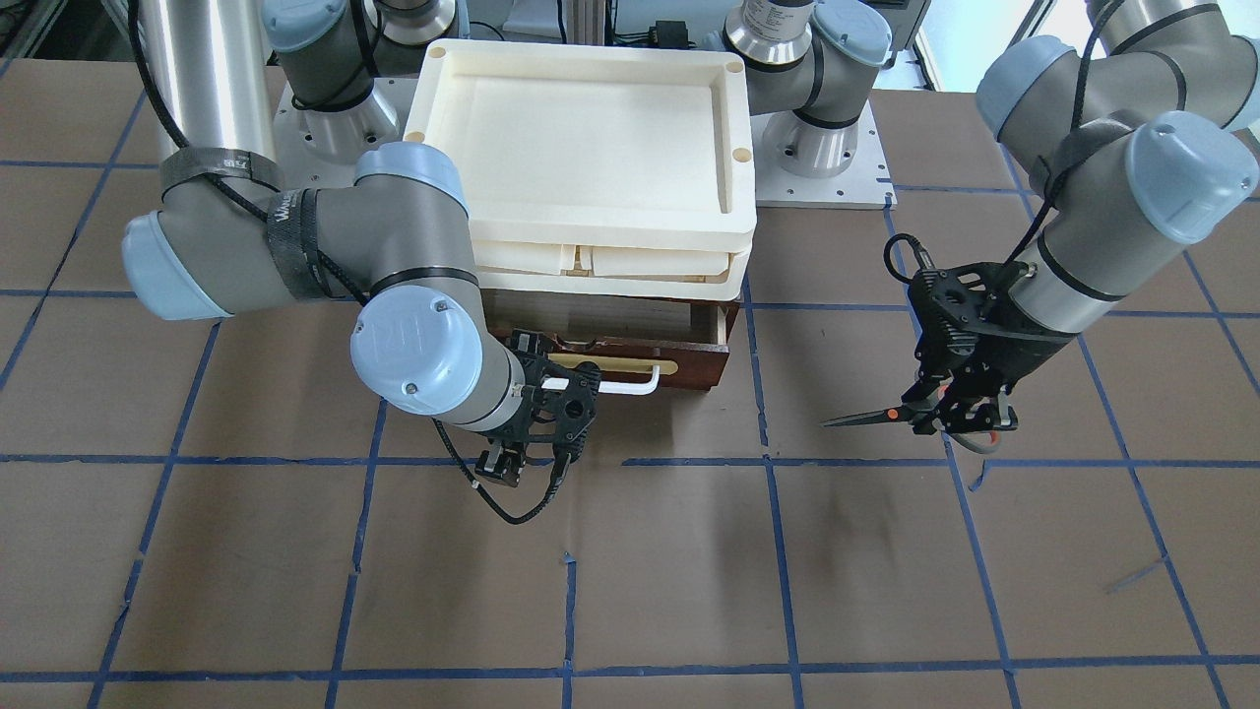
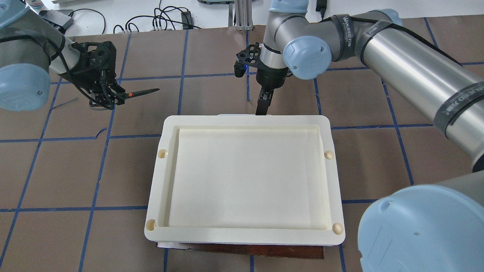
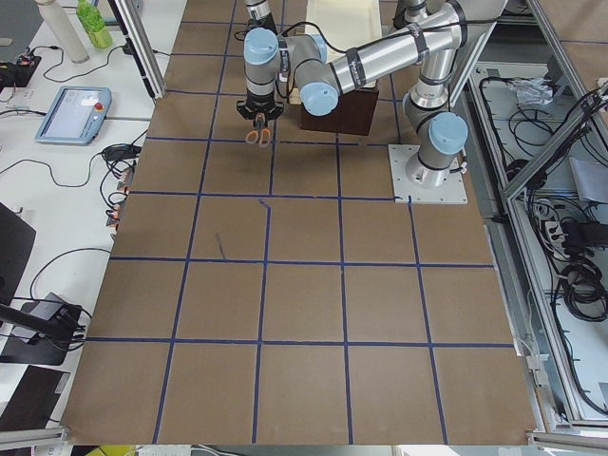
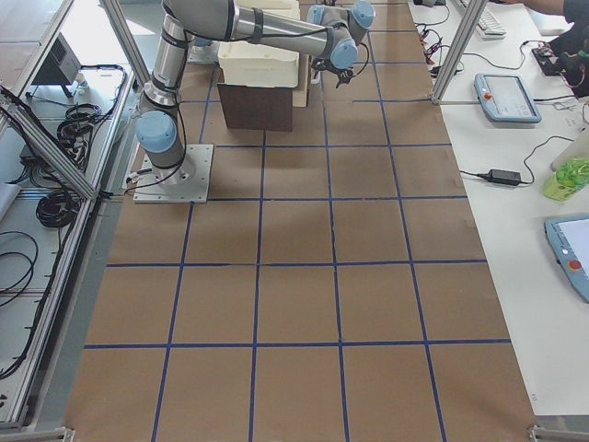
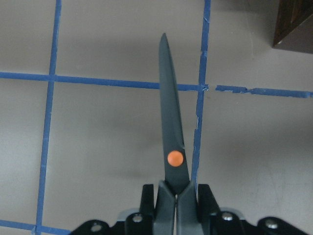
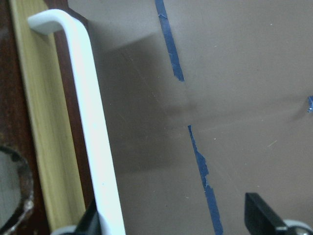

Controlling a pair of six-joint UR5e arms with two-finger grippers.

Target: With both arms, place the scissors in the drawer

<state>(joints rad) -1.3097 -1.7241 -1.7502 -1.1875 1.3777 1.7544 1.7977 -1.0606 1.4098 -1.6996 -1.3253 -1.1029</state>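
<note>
**A:** Where are the scissors (image 2: pixel 140 91)?

**B:** Far left in the overhead view, held above the table (image 2: pixel 211 94) and well apart from the drawer (image 1: pixel 704 364). The left gripper (image 2: pixel 112 96) is clamped on them just behind the orange pivot (image 5: pixel 175 158). The blades are shut and level, with the tips aimed toward the middle.

**A:** And the middle?

**B:** Cream trays (image 2: pixel 287 121) are stacked over the drawer and overhang it. From the front, a strip of pale wood shows behind the drawer's face. I judge it is only slightly out, if at all, which is too little to drop anything in.

**A:** The right gripper (image 2: pixel 263 102)?

**B:** It's at the drawer's front with its fingers apart. In its wrist view the white handle (image 6: pixel 90 142) runs right beside one finger and the other finger is well off to the side. Nothing is gripped.

**A:** So which step is this?

**B:** Opening the drawer, I'd say. The scissors are in hand, but placing can't start yet.

**A:** Next move?

**B:** Centre the handle between the right fingers and close on it. Then pull straight out from under the trays without skewing. Only when the opening is wide enough should the left gripper carry the scissors across and lower them in.
</note>
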